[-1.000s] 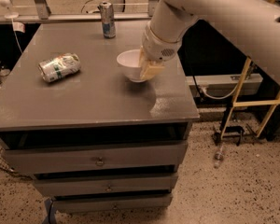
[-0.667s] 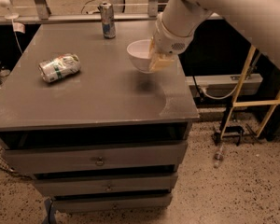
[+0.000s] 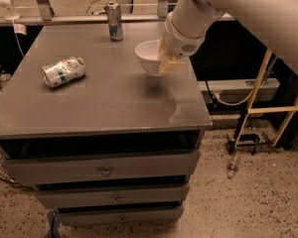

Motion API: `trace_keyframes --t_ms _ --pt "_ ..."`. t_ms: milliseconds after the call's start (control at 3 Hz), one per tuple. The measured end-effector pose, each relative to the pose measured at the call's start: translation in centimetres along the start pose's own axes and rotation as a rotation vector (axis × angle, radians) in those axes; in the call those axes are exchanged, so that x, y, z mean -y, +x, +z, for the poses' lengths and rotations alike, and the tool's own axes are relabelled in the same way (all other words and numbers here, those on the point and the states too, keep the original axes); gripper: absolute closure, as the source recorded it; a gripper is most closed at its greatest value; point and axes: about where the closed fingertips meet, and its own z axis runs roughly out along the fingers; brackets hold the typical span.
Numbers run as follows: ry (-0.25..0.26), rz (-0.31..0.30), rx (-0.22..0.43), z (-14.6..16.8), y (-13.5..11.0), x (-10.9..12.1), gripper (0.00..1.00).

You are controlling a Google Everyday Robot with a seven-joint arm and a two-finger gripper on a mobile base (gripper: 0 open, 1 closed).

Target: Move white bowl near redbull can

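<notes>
My gripper [image 3: 170,62] pinches rim of round white bowl [image 3: 147,56], held above grey tabletop [image 3: 104,105], near slim blue-and-silver redbull can [image 3: 114,21]. Mid-carry. Next: close gap, lower beside can without knocking it.

Grey cabinet [image 3: 104,108]: flat matte top. Dented silver-and-green can [image 3: 63,71]: lying on side, left part of top. Three drawers [image 3: 102,168]: stacked below top, centre knob on all three. Yellow frame [image 3: 270,109]: right of cabinet, on speckled floor [image 3: 248,207]. Gripper [image 3: 165,62]: above right rear of top, clamped on white bowl [image 3: 148,56] rim.
</notes>
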Motion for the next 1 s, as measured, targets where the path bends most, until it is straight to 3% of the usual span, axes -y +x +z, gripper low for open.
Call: trace_keyframes --t_ms 333,667,1000 --pt "0.027 -0.087 -0.060 1.6 1.8 4.4 1.00" --pt "0.062 -0.131 -0.081 2.9 3.1 8.4 1.00" --pt "0.107 -0.135 -0.085 4.3 3.9 11.8 1.00"
